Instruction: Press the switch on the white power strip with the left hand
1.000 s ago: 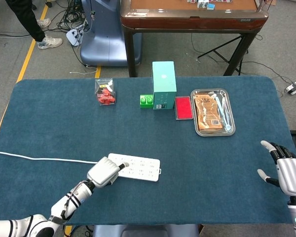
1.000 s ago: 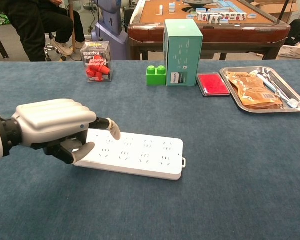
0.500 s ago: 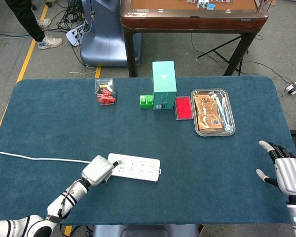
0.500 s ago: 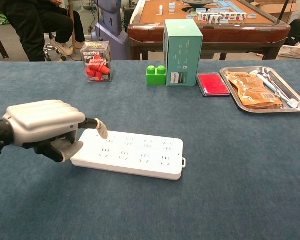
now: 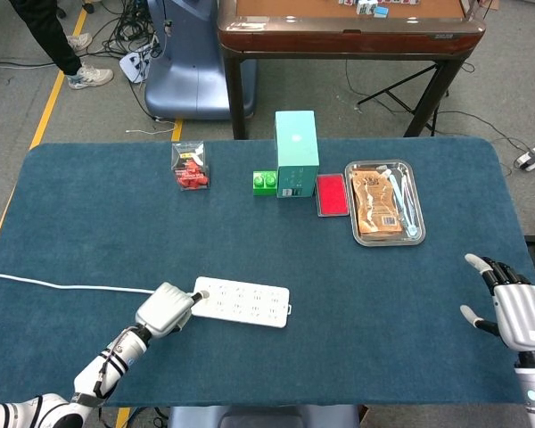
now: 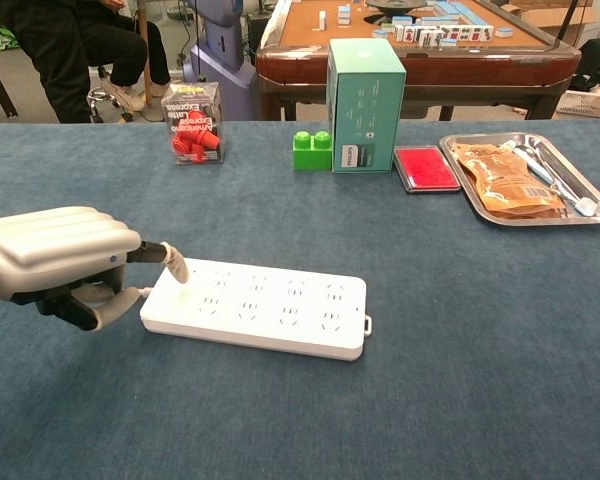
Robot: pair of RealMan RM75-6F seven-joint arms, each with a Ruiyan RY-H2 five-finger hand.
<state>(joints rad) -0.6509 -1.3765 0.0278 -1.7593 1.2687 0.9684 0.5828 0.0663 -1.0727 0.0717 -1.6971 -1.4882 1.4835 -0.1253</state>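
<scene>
Dark blue felt-covered table (image 5: 357,294), long white plastic power strip (image 6: 260,308) near its middle, cord end towards the robot's left. Left hand (image 6: 55,262) mostly curled, holding nothing, one fingertip extended on the strip's left end. Right hand (image 5: 517,312) idle, fingers spread, far right. Risk: off-centre push skids the light strip instead of toggling the switch.

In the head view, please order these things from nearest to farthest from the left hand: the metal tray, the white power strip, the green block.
From the left hand:
1. White power strip, right beside the hand, near the table's middle.
2. Green block, further back near the middle, next to the teal box.
3. Metal tray, at the back on the right side.
</scene>
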